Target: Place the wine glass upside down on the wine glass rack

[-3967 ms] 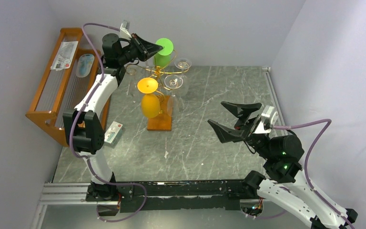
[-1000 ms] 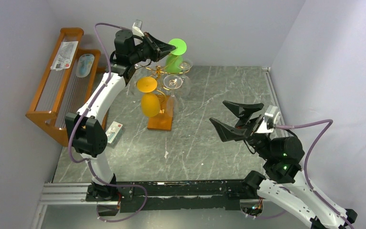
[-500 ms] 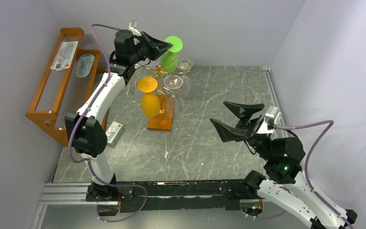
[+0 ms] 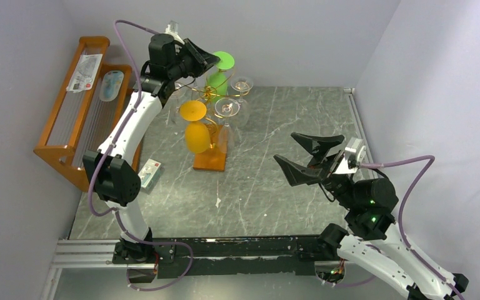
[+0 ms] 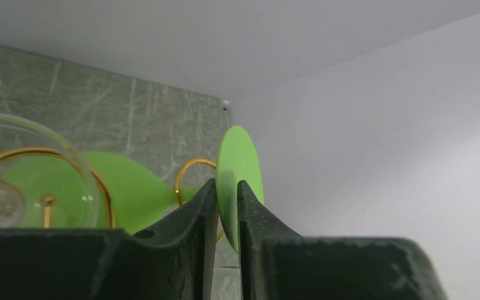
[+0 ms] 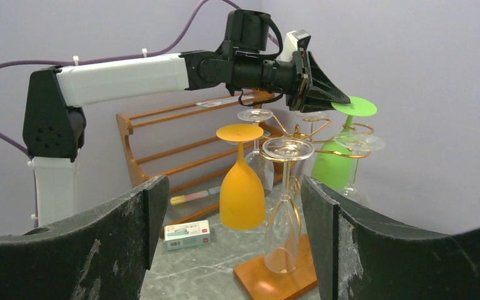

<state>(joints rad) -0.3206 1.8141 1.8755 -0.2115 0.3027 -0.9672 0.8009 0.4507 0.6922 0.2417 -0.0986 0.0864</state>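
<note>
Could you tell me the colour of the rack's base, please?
The base is orange-brown; the top external view shows it best.

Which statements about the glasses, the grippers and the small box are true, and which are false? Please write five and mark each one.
1. The opaque green wine glass is upside down, its stem inside a curl of the thin gold wire rack. True.
2. The right gripper holds the orange wine glass. False: its jaws are open and empty, away from the rack.
3. The left gripper straddles the green glass's round foot. True.
4. The small white box lies on the rack's base. False: it lies on the grey marble table.
5. The orange glass stands upright. False: it hangs upside down.
</note>
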